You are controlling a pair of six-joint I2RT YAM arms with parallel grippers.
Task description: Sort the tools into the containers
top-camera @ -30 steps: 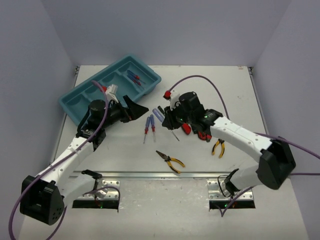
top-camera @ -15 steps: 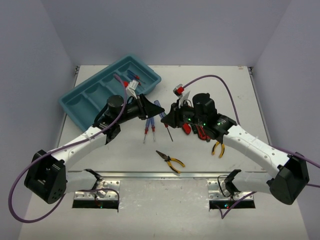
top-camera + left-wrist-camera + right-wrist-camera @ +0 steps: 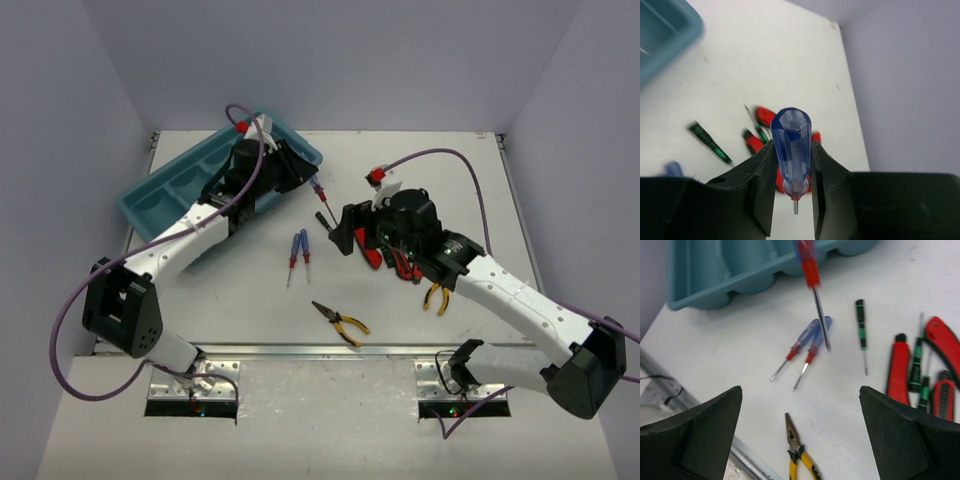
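Observation:
My left gripper (image 3: 300, 172) is shut on a blue-handled screwdriver (image 3: 791, 145) with a red collar, held in the air by the right end of the teal tray (image 3: 140, 208). Its shaft (image 3: 318, 188) points towards the table's middle. My right gripper (image 3: 345, 232) stands open and empty above the loose tools; in its wrist view (image 3: 800, 388) yellow pliers (image 3: 801, 456) lie below the jaws. Two blue screwdrivers (image 3: 298, 250) lie side by side. A green-black screwdriver (image 3: 860, 325) lies next to the red utility knives.
More green-black screwdrivers and red utility knives lie bunched under my right wrist. Yellow pliers (image 3: 340, 322) sit near the front edge, a second pair (image 3: 436, 294) by my right forearm. The tray (image 3: 715, 287) lies at the back left, partly covered by my left arm.
My left gripper shut on the blue screwdriver and carried it back to the tray's end. My right gripper, shut before, has opened wide.

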